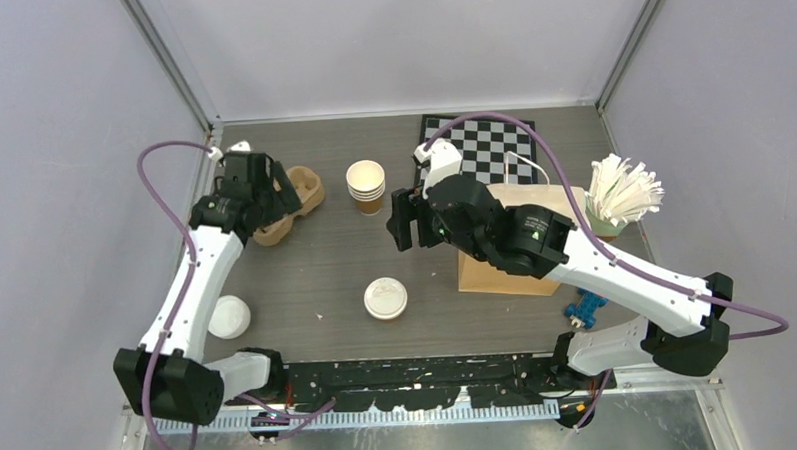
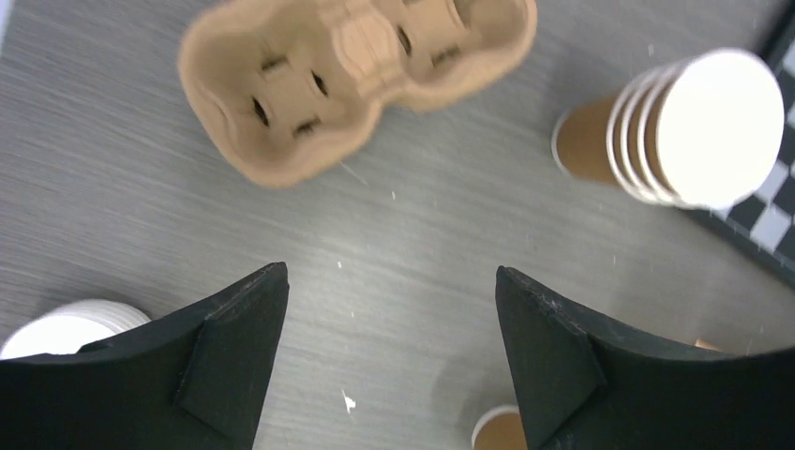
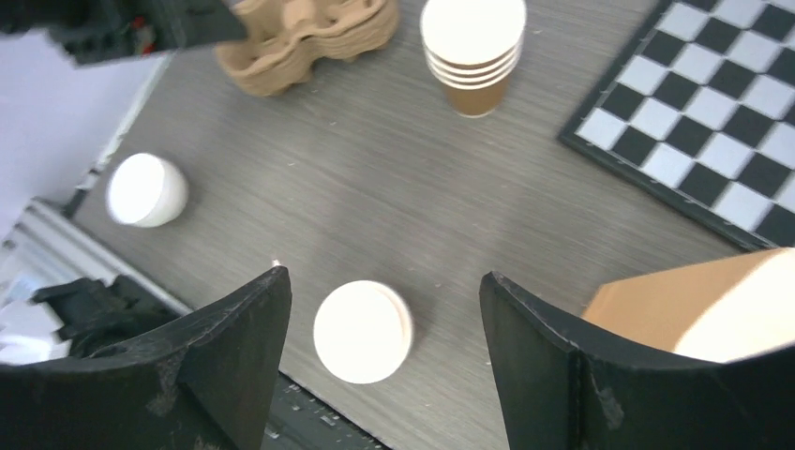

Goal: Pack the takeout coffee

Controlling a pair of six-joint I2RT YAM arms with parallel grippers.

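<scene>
Grey wood-grain table (image 1: pixel 316 268), pale walls on three sides.

Takeout coffee (image 1: pixel 386 297) stands upright near the front middle, white lid on, touching nothing. It's outside the brown paper bag (image 1: pixel 496 277), which stands open-topped just to its right, partly under the right arm (image 1: pixel 616 272).

Right jaws: open wide, nothing held. They hang above the table left of the bag. In the wrist view the coffee shows on the table below, between the two fingers and clear of both.

Left jaws: open wide, nothing held. The left arm (image 1: pixel 201 282) reaches to the far left. The cardboard cup carrier (image 2: pixel 347 75) lies on the table beyond the fingertips, not between them.

Other items:
- stack of lidless cups (image 1: pixel 366 184), upright, just right of the carrier
- checkerboard (image 1: pixel 482 147), flat at the back, behind the bag
- stack of white lids (image 1: pixel 228 317), near left, beside the left arm
- holder of white strips (image 1: pixel 621 189), far right; can't tell what they are
- small blue object (image 1: pixel 584 307), front right, unidentifiable
</scene>
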